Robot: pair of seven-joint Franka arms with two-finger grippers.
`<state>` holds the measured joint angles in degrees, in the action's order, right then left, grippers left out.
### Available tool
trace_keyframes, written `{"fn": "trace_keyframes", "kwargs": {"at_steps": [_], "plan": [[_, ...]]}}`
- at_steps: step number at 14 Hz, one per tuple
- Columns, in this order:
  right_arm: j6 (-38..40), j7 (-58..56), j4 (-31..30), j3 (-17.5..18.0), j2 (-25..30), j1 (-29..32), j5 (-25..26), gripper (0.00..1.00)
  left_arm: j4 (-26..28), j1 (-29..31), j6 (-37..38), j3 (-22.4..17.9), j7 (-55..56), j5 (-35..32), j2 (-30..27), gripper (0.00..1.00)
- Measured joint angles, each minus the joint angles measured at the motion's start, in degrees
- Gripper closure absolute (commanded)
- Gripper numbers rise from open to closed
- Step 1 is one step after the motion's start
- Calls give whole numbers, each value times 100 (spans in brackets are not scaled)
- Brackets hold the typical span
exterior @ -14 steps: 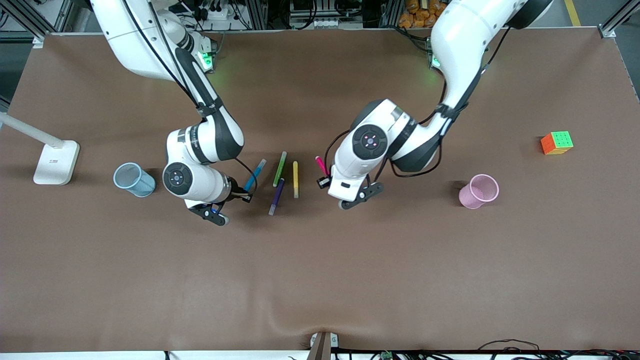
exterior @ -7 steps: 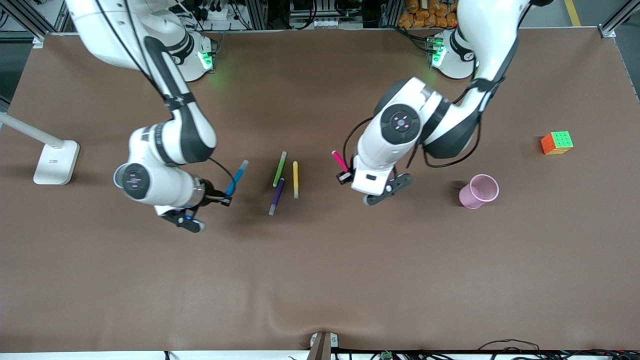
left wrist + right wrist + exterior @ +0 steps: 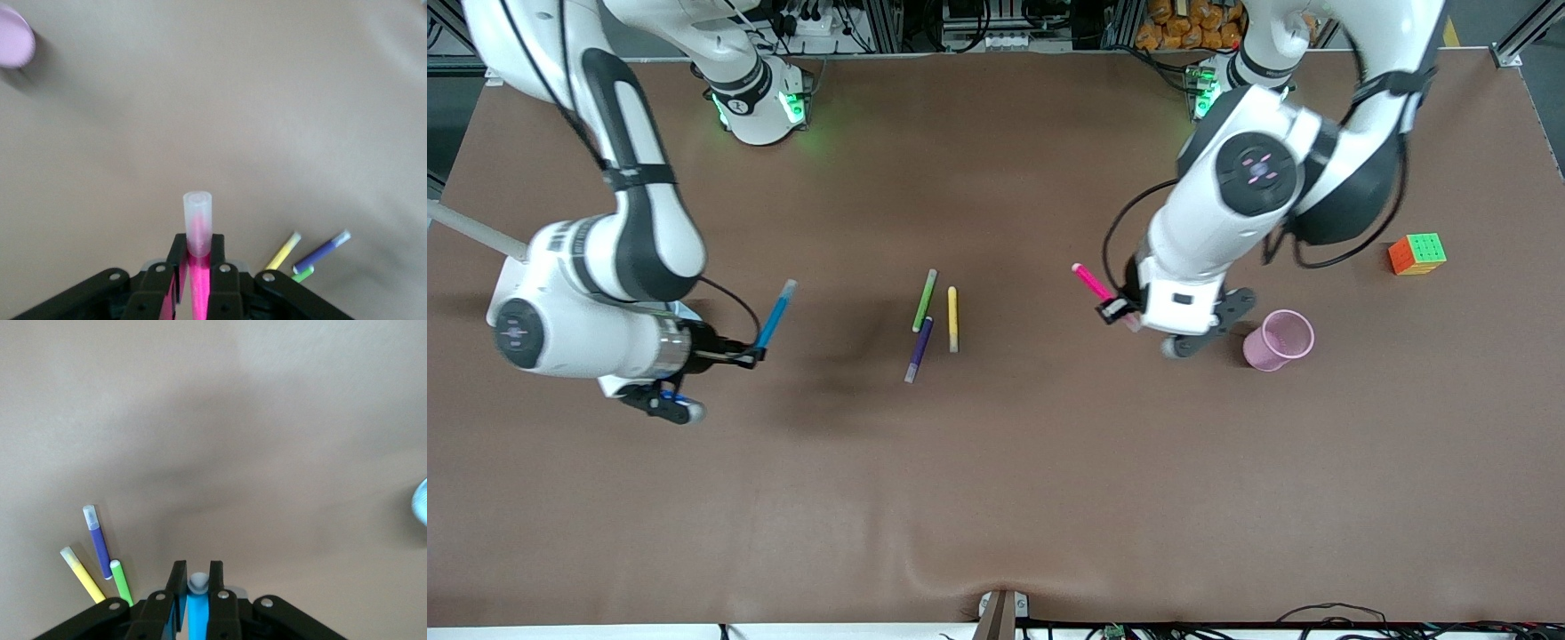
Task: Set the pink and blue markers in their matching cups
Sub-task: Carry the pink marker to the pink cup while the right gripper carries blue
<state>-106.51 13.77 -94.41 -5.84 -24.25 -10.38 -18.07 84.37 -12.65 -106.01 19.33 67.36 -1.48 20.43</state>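
Both arms have swung outward: left gripper (image 3: 1119,308) clenches pink marker (image 3: 1090,281) near pink cup (image 3: 1279,340); right gripper (image 3: 749,354) clenches blue marker (image 3: 775,314).

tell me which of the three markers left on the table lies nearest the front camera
The purple marker. It lies lower in the front view than the green marker and the yellow marker beside it.

We see our left arm reaching down from its base, elbow bent, wrist turned downward. Its left gripper (image 3: 1119,310) hangs in the air, fingers (image 3: 219,260) clamped together. Our right arm sweeps out toward its own end of the table, forearm level, and its right gripper (image 3: 749,355) hangs aloft too, fingers (image 3: 176,581) pinched tight.
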Motion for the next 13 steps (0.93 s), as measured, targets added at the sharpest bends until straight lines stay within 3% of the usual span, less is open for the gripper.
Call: {"fn": "trace_keyframes", "kwargs": {"at_steps": [7, 13], "plan": [[146, -2162, 34, -20, 247, 1020, 59, 100, 112, 223, 35, -4, -63, -1298, -192, 100], [-191, -3092, 28, -17, 417, 1269, 262, 100, 456, 339, 29, -19, -80, -2611, -181, 100]]}}
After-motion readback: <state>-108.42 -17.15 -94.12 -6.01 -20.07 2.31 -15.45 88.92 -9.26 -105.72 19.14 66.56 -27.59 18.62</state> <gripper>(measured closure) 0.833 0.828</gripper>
